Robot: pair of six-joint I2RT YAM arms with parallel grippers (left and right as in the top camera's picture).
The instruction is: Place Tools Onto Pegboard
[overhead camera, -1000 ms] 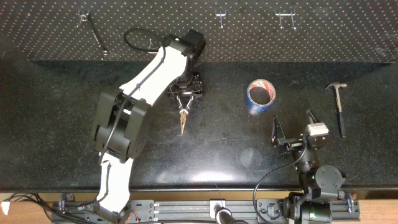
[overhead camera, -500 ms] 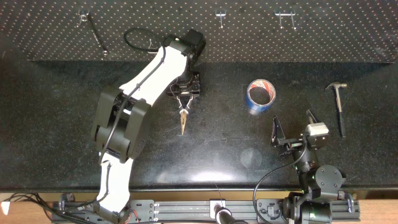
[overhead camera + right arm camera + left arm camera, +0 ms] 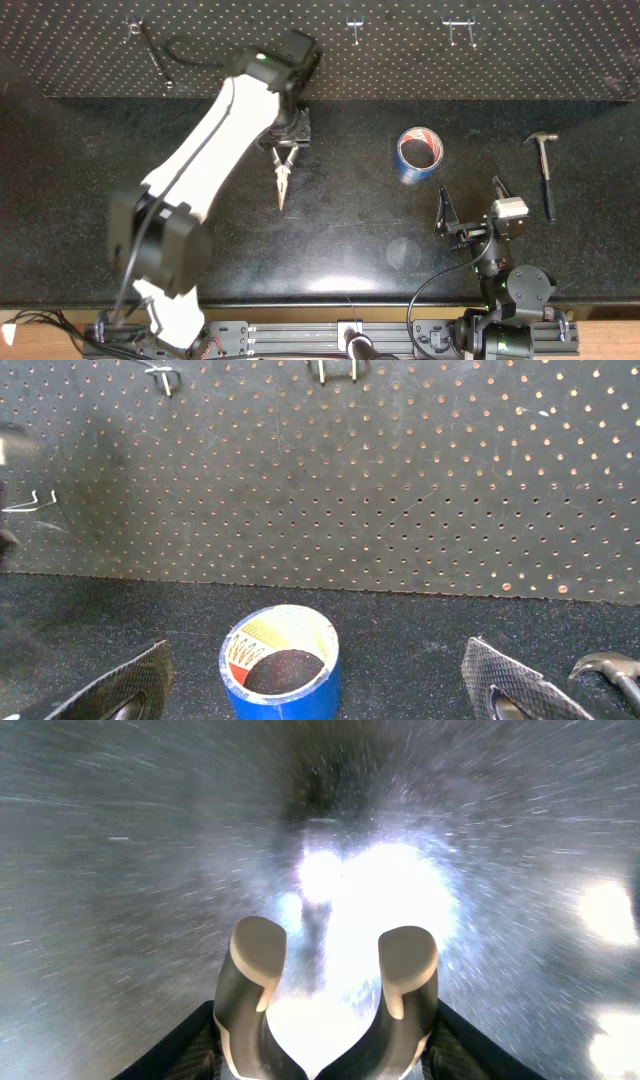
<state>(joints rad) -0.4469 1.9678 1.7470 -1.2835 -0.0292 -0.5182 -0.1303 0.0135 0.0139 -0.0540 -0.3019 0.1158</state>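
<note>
Steel needle-nose pliers (image 3: 281, 185), likely stiff and tip-heavy, clamped at slick handles (image 3: 258, 950) by left gripper (image 3: 285, 140) (best hold there); right gripper (image 3: 470, 205) spread open.

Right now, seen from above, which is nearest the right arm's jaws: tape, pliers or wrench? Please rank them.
1. The tape, just beyond the right gripper.
2. The pliers, farther left, near the middle.
3. The wrench, hung at the pegboard's far left.

- I am in a workshop, at a tool bench.
- A dark pegboard (image 3: 400, 60) with metal hooks (image 3: 355, 28) stands behind the black surface (image 3: 350, 235).
- A wrench (image 3: 155, 58) hangs on it; a hammer (image 3: 545, 172), pliers (image 3: 281, 185) and a tape roll (image 3: 420, 152) are in front of it.
</note>
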